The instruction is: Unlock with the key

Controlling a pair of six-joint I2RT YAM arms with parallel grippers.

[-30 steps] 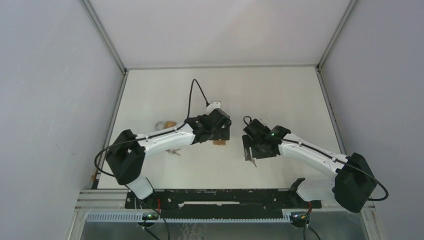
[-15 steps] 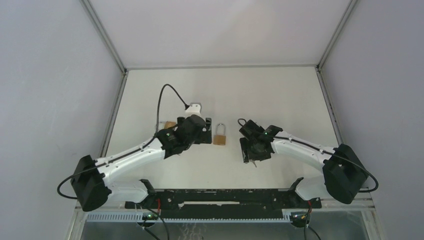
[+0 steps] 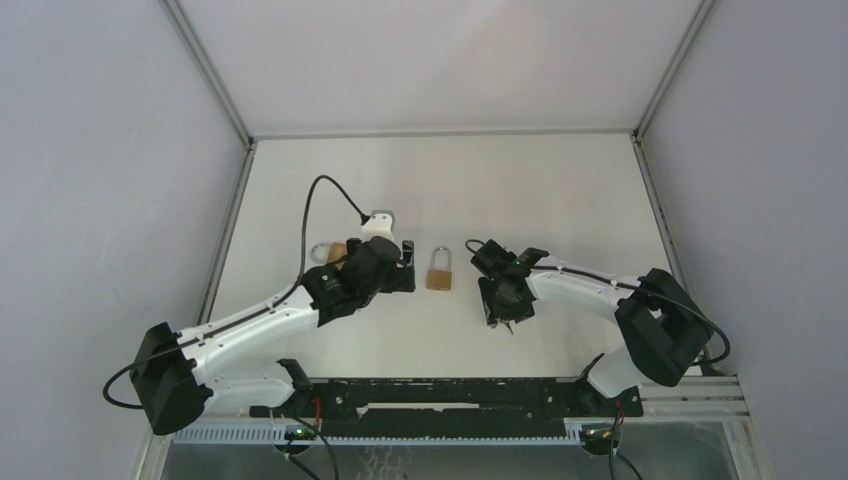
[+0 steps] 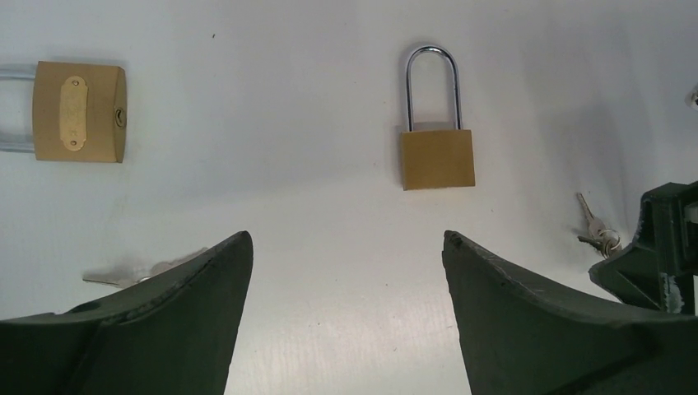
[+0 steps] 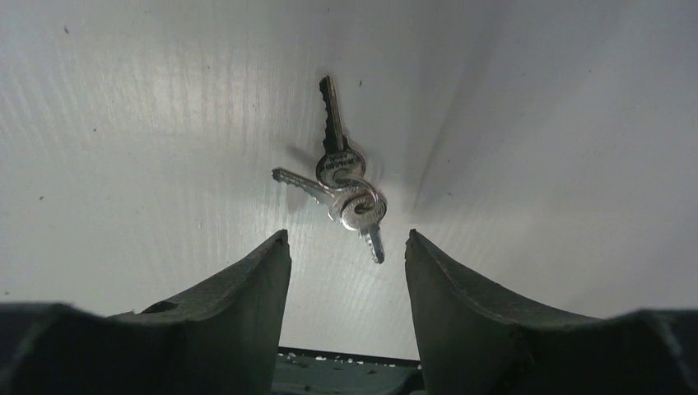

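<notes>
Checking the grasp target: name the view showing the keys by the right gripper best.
Right wrist: the keys lie sharp and whole ahead of the right gripper. Left wrist shows them small at its right edge; top view, only a speck.

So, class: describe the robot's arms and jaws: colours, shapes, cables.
The left arm and right arm match: white links, black joints, a black cable looping at each wrist. The left wrist carries a white block. The jaws are dark, curved wedges.

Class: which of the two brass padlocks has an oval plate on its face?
The sideways padlock at the left wrist view's left edge; the central padlock has a plain face.
</notes>
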